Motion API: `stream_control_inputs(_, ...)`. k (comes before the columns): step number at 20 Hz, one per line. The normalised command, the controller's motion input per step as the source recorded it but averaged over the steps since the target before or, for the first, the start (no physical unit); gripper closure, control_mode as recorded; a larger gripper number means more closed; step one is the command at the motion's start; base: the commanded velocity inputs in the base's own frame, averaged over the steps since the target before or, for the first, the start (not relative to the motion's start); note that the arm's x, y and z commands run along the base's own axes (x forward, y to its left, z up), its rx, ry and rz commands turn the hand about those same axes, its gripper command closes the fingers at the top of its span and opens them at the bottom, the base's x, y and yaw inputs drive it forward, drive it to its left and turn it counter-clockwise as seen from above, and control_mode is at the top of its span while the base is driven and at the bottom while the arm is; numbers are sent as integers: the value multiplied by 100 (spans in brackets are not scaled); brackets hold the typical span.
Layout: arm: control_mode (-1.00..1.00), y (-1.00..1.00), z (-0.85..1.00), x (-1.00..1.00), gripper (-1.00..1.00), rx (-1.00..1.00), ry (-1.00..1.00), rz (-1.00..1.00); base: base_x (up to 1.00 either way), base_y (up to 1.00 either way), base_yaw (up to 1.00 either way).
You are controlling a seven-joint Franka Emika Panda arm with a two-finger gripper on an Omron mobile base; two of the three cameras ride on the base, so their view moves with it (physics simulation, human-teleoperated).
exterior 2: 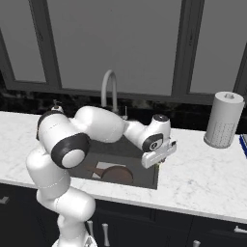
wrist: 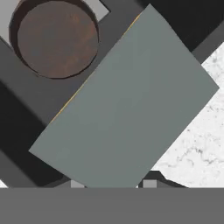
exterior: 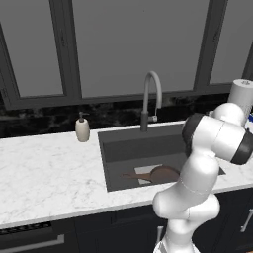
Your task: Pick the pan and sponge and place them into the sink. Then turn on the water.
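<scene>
No legible text or labels anywhere.

one pan [exterior: 164, 174], one sponge [wrist: 127, 103] (grey top showing), one faucet [exterior: 149, 99], one soap dispenser [exterior: 82, 128].

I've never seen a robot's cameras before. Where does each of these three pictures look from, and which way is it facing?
Left base view: behind the arm's left, facing the window, faucet and sink; white arm lower right.
Right base view: behind its right, same sink and paper towel roll; arm from lower left.
Hand view: on the hand, looking down past the fingers, which grip the sponge above the sink.
Shared: the pan in the sink.
</scene>
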Motion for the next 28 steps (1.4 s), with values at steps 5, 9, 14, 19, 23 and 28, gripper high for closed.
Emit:
stream_control_inputs(5,-100,78,0,2,100,6,0,6,0,0,0)
stream_control_inputs(9,-100,41,-14,7,100,6,0,2,0,0,0)
stream_control_inputs(14,-100,43,-30,7,100,2,0,0,0,0,0)
stream_control_inputs(19,-100,52,-43,14,100,0,0,0,0,0,0)
stream_control_inputs(23,-100,53,-52,19,100,0,0,0,0,0,0)
stream_control_inputs(28,-100,33,-61,20,100,0,0,0,0,0,0)
